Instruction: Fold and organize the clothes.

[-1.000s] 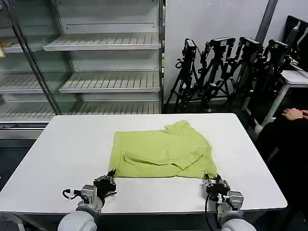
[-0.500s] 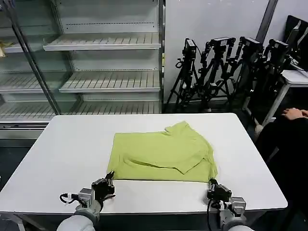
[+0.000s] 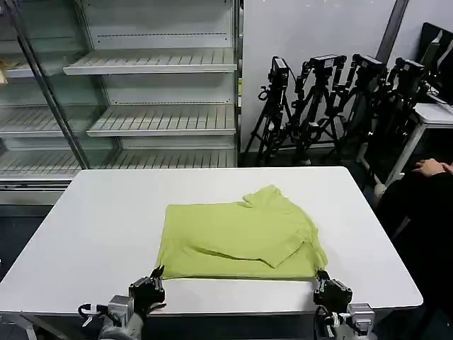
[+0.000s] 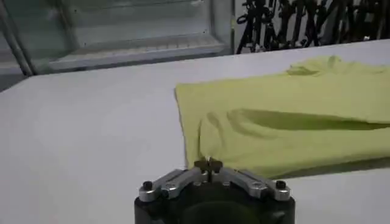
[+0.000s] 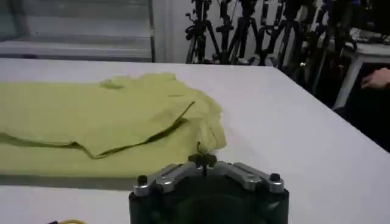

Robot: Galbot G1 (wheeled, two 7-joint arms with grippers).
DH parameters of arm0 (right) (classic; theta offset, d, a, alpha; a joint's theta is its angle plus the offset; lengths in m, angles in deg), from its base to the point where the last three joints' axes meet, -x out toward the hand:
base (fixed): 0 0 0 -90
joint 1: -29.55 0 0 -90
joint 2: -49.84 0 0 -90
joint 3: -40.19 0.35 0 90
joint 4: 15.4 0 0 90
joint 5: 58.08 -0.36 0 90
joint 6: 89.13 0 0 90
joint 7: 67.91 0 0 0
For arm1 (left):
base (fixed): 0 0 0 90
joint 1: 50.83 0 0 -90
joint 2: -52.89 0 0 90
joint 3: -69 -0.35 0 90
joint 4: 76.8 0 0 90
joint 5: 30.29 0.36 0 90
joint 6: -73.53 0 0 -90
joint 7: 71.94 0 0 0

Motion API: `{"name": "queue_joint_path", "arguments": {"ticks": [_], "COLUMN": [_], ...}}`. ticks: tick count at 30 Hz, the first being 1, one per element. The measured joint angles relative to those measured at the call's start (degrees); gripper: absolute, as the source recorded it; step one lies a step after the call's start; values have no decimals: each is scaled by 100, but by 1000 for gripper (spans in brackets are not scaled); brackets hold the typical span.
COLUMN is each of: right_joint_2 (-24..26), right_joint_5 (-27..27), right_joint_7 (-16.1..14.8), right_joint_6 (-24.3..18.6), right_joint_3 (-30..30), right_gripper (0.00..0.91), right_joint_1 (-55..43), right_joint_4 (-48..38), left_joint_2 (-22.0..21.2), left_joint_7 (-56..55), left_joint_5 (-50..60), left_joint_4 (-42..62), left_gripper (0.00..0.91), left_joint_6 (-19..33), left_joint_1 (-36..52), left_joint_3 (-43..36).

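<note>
Down at the tabletop's point(image 3: 92, 227) near edge, the left gripper point(image 3: 151, 285) has its black fingers pinched together on the T-shirt's point(image 3: 237, 234) near left corner. The right gripper point(image 3: 327, 290) sits likewise closed on the near right corner. The shirt, soft lime fabric folded into a rough rectangle with sleeve flap on top, lies flat mid-table.

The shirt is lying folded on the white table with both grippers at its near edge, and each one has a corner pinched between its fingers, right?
Yes. The shirt does lie folded on the table, and the left gripper and right gripper sit at its near edge. Each holds a corner: both wrist views show the fingers shut on the fabric.
</note>
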Motion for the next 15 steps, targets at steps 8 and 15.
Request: {"name": "queue_joint_path", "arguments": {"ticks": [8,15], "right_joint_2": [10,-7], "right_joint_5": [146,262], "right_joint_7": [-12,3], "right_joint_6": [-46,-5], "right_joint_3": [36,26], "right_gripper": [0,907], "right_joint_1": [548,773], "right_joint_4": [231,407], "left_joint_2": [25,50], "left_joint_7": [-22,2], "left_joint_5": [190,328], "left_joint_4": [-300,-422], "left_gripper": [30,907], "left_joint_6": [27,-27], "left_joint_1": [-564,-801], "left_joint_3": [114,164]}}
